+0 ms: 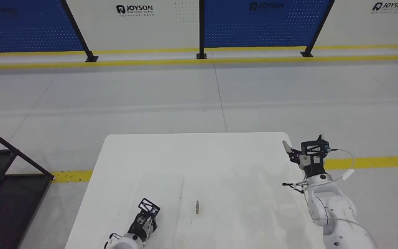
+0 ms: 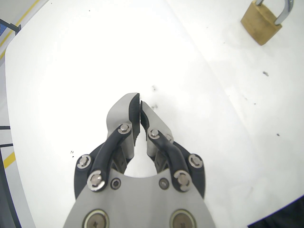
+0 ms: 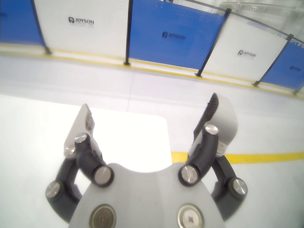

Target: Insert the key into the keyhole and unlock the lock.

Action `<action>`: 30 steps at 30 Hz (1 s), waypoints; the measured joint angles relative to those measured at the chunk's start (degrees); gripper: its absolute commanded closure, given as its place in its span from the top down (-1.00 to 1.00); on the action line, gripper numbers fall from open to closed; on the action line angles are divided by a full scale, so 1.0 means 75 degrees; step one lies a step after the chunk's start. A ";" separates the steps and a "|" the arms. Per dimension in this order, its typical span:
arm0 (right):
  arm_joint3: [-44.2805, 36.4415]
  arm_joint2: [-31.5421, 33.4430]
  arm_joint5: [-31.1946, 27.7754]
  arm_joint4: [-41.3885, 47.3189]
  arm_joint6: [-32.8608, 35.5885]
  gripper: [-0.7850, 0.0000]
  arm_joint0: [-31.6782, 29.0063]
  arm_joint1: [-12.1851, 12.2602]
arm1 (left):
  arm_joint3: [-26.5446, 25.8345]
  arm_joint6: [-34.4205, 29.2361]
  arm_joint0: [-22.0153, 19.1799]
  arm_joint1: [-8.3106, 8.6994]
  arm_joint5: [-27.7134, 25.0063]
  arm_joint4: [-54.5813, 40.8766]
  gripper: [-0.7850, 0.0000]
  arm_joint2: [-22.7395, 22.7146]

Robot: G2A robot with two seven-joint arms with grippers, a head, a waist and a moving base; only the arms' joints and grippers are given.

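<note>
A brass padlock [image 2: 261, 22] with a chrome shackle stands upright on the white table [image 1: 249, 168]; from above it is a small object [image 1: 197, 207] near the middle of the front half. My left gripper [image 2: 140, 98] hovers low over the table, a short way from the padlock, with its jaws shut and nothing between them. In the top view it sits near the front left [image 1: 148, 205]. My right gripper [image 3: 149, 110] is open and holds nothing, raised by the table's far right corner [image 1: 293, 151].
A black frame [image 1: 18, 162] stands off the table's left edge. Beyond the table lie grey floor with yellow lines [image 1: 205, 61] and a fence of blue and white panels [image 1: 261, 25]. Tabletop, bare but for the padlock, separates the two arms.
</note>
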 measured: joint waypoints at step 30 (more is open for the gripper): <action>-0.0707 -0.2664 -0.1250 -0.4492 -0.0185 1.00 -0.1328 0.0000 | 0.1709 0.9805 -0.0056 0.0252 -0.4129 -0.1913 -1.00 -0.0970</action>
